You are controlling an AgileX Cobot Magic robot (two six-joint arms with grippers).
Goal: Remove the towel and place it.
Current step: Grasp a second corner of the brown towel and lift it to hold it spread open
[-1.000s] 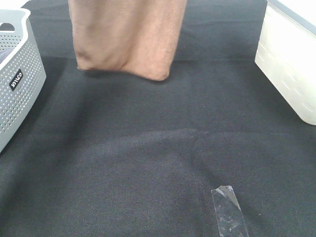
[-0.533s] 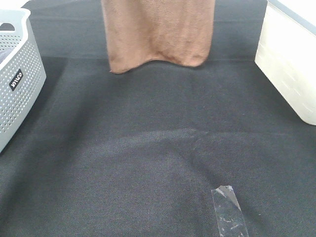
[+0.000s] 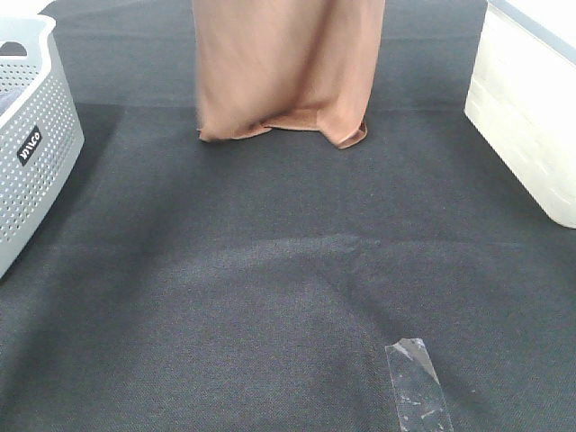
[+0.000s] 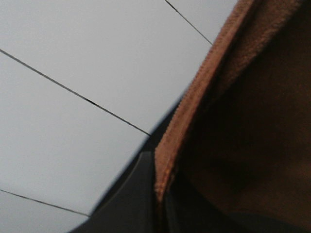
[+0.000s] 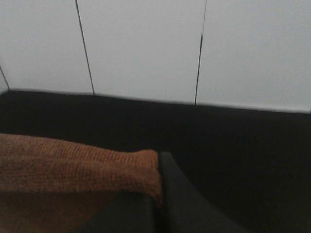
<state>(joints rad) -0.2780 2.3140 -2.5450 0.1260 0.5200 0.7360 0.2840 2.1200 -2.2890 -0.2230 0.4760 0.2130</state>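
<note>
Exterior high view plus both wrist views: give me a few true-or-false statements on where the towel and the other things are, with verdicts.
1. The towel hangs from above, its lower edge crumpled on the black table cover. True.
2. The towel lies inside the grey basket. False: it hangs apart from the basket, which stands at the left edge.
3. A strip of clear tape lies on the cover in the foreground. True.
4. The white container stands on the left. False: it stands on the right.
5. Neither wrist view shows the towel. False: both show its brown edge.
</note>
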